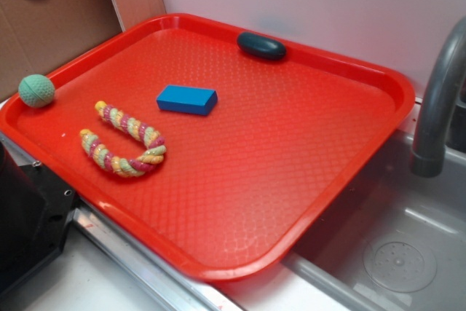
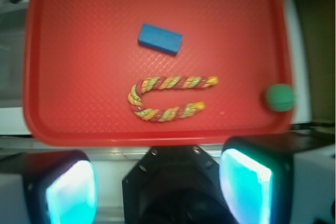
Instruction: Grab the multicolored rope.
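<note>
Plainly, the two glossy, teal-lit fingers (image 2: 71,192) at the bottom of the wrist view stand wide apart with nothing between them, so the black gripper (image 2: 157,190) is released and empty. It hangs back off the near rim of the tray rather than over the target; in the exterior view the arm itself is hardly to be made out, only a dark block at the lower left corner and a dark blur at the upper left.

Just beyond the fingers lies the red plastic tray (image 2: 231,35) with its fine diamond-textured floor. On it, near that same rim, rests the short, thick twisted cotton rope (image 2: 152,98) in pastel pink, yellow and green bands, bent into a U whose two ends point toward the small green knitted ball (image 2: 279,97) sitting on the tray's edge. The rope (image 1: 127,145) lies flat and touches nothing else. A little farther in, apart from the rope, is a blue rectangular block (image 2: 160,39), and at the far rim a dark oval pebble-like object (image 1: 261,46). Off the tray stand a grey faucet (image 1: 438,100) and a steel sink basin (image 1: 397,253).

As to progress, I judge the task barely begun: no approach over the rope, no contact, no lift. Left to do are moving forward above the rope, descending astride one limb or the bend, closing, and raising it.
</note>
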### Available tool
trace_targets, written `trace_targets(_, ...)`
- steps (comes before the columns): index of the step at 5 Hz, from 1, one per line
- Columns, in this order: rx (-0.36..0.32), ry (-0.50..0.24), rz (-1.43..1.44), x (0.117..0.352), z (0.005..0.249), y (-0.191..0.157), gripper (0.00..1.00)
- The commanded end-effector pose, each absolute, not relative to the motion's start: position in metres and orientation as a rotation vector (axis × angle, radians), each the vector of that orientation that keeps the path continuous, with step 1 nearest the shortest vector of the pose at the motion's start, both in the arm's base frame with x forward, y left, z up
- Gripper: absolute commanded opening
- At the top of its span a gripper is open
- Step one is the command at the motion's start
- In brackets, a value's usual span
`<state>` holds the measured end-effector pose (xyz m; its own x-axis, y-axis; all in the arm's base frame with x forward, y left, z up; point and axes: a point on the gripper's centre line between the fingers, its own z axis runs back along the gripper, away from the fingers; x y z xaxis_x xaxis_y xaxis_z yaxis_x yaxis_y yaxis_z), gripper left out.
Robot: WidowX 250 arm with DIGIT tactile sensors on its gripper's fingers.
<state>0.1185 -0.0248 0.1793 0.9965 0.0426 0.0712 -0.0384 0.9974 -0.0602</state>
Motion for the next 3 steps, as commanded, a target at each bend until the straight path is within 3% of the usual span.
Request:
trace_targets(1,-0.112,-0.112,-0.013,0.135,0.110,-0.058,1.00)
trace_targets(3,-0.050,0.004,-0.106,0.146,0.041,-0.048,1.00)
